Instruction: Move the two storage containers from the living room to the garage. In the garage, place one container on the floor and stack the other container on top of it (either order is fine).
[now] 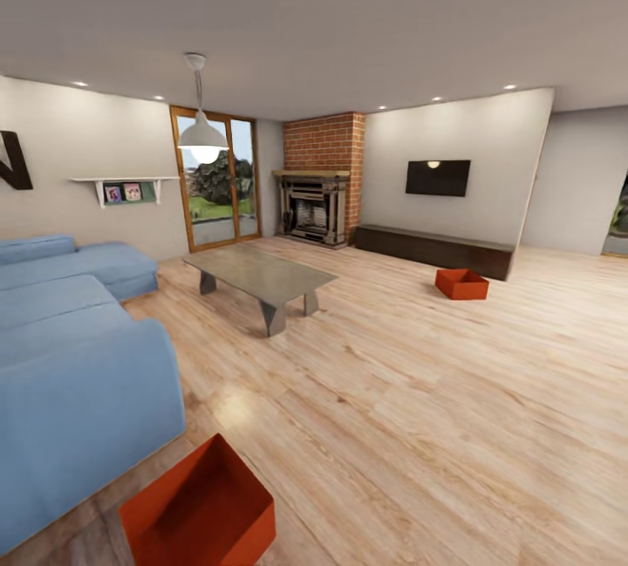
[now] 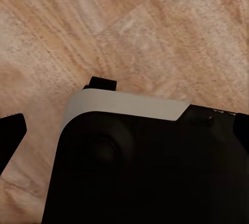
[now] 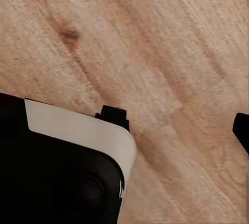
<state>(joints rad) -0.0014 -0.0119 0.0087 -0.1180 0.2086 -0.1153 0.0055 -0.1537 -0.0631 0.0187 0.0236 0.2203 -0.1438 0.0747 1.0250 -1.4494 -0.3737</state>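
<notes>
Two orange-red storage containers stand on the living room's light wood-plank floor. One container is close by, beside the end of the blue sofa, with its open top showing. The other container is far across the room in front of the dark TV bench. In the left wrist view my left gripper hangs over the wood floor and my own black base, its dark fingertips far apart and nothing between them. The right wrist view shows one dark fingertip of my right gripper at the picture's edge, over bare floor.
A big light-blue sectional sofa fills the left side. A low grey table stands mid-room, ahead and left. At the back are a brick fireplace, a glass door and a long dark bench. Open plank floor stretches to the right.
</notes>
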